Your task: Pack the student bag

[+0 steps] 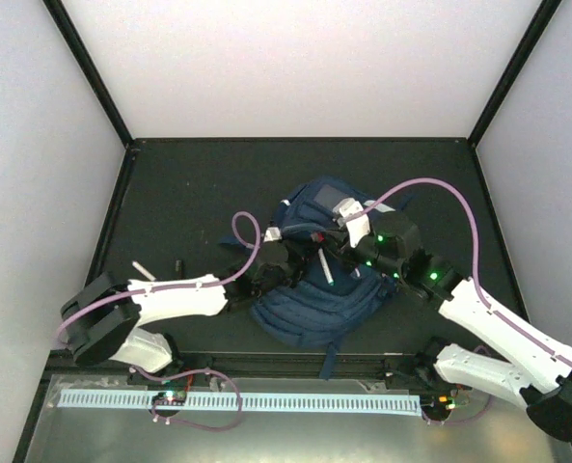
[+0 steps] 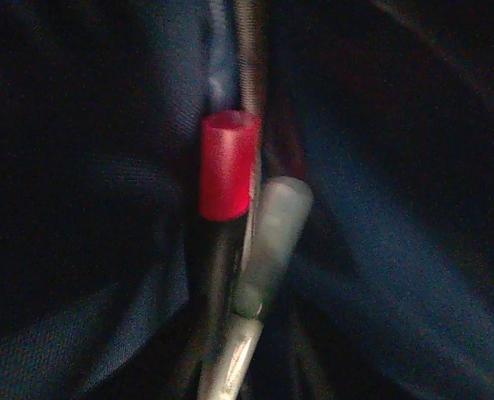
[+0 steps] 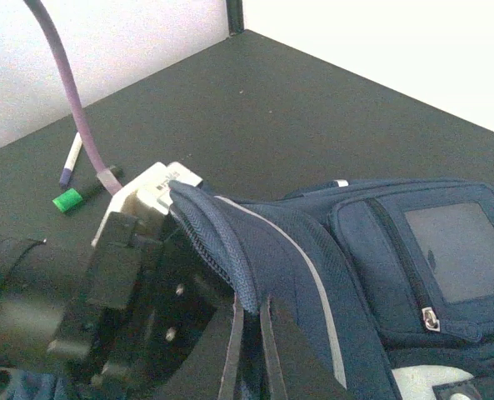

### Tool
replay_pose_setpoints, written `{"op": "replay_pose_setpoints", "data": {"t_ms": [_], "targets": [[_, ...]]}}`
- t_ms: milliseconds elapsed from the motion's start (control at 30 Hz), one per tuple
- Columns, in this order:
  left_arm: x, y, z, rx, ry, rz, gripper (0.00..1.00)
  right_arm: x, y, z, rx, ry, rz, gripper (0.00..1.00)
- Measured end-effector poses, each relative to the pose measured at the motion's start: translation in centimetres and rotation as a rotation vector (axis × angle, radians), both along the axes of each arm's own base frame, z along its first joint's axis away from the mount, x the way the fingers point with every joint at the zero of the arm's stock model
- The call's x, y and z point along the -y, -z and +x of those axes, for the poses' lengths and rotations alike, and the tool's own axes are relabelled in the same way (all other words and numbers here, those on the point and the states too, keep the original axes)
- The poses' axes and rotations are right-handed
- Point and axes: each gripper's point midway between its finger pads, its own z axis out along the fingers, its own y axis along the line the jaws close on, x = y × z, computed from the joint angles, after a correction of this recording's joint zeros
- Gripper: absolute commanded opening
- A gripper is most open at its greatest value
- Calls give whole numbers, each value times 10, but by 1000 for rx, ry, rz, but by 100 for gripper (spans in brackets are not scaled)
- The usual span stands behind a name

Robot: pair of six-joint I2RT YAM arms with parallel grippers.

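The student bag (image 1: 316, 301), navy with thin white stripes, lies in the middle of the table. My right gripper (image 3: 248, 315) is shut on the zippered rim of the bag (image 3: 230, 242) and holds that rim lifted; in the top view the right gripper (image 1: 346, 241) sits over the bag's upper part. My left gripper (image 1: 286, 264) reaches into the opening from the left, its fingertips hidden by fabric. Its wrist view is dark and shows blue fabric, a red-capped pen (image 2: 227, 165) and a grey-capped pen (image 2: 271, 237) close ahead. I cannot make out its jaws. A white pen (image 1: 326, 266) lies at the opening.
A white pen (image 1: 143, 271) and a small dark marker (image 1: 179, 263) lie on the black table left of the bag. The right wrist view shows them as a purple-tipped white pen (image 3: 70, 158) and a green-capped marker (image 3: 78, 197). White walls close in the table.
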Motion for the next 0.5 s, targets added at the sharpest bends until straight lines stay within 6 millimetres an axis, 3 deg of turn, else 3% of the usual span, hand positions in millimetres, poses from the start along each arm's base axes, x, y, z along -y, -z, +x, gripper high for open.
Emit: {"op": "replay_pose_setpoints", "data": {"t_ms": [67,133,300,500], "targets": [[1,10,3,-16,-10,17,62,2,1,-2,6,-3,-4,2],[3,10,8,-19,-18,18,70,4,3,-2,12,-1,-11,2],[5,-9,13,5,-19,39,71,7,-2,0,41,17,-14,2],[-11,-17,0,1,10,115,73,10,-2,2,52,35,-21,2]]}}
